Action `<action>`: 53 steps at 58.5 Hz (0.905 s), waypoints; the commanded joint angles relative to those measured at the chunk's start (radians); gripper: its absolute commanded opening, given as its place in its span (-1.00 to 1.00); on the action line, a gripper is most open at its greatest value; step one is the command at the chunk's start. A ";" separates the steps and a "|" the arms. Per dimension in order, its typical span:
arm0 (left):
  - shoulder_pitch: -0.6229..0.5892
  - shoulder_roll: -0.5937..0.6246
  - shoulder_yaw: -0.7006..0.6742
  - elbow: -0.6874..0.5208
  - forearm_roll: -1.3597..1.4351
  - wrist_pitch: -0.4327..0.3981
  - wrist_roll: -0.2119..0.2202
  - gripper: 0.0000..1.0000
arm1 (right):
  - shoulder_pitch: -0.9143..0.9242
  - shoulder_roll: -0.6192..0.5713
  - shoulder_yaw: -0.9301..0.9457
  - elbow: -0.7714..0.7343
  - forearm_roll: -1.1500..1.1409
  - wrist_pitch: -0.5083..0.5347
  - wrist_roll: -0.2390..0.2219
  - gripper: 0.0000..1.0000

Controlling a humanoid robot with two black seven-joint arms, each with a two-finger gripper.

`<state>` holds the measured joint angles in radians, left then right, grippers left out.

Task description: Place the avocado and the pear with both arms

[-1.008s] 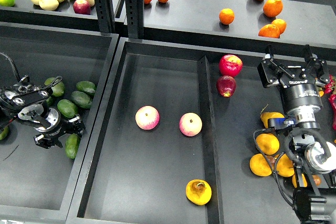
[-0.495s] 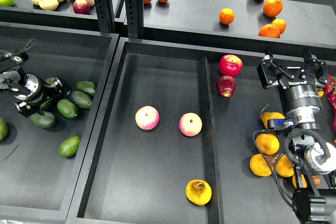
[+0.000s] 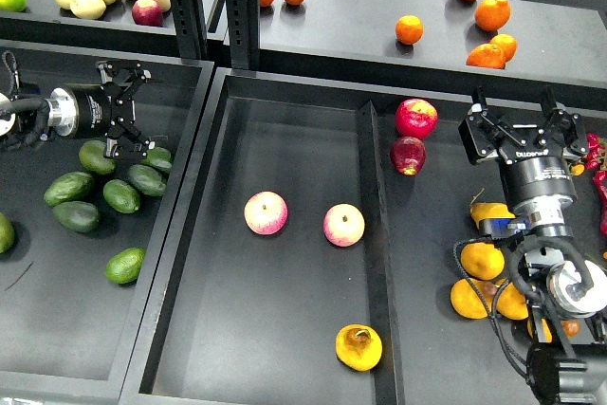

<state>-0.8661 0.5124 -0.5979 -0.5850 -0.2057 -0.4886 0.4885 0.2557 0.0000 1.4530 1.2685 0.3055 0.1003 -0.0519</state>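
Over the last second our left gripper (image 3: 131, 111) lifted off the avocado pile and swung to 12 o'clock of it, fingers spread, carrying nothing. That leaves the glossy medium-green oval avocado (image 3: 125, 266) released in the black left tray (image 3: 57, 348) at 5 o'clock of the duller dark-green avocados (image 3: 121, 195). Right gripper (image 3: 521, 120) barely moved, fingers splayed and empty. Plump yellow-orange pear with brown bruised stem end (image 3: 359, 347) sits in the centre tray (image 3: 285, 381) at 5 o'clock. Both look placed.
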 commanded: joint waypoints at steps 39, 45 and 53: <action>0.683 -0.494 -0.793 -0.492 0.002 0.000 0.000 0.97 | -0.070 -0.331 -0.195 0.000 0.043 0.078 -0.338 0.99; 0.751 -0.512 -0.836 -0.541 0.000 0.000 0.000 0.97 | -0.050 -0.439 -0.289 -0.001 0.046 0.185 -0.437 0.99; 0.799 -0.512 -0.855 -0.559 -0.004 0.000 0.000 0.97 | 0.006 -0.550 -0.436 -0.006 0.037 0.288 -0.437 0.99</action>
<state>-0.1079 0.0018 -1.4364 -1.1256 -0.2071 -0.4886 0.4886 0.2149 -0.4579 1.1383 1.2673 0.3507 0.3019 -0.4781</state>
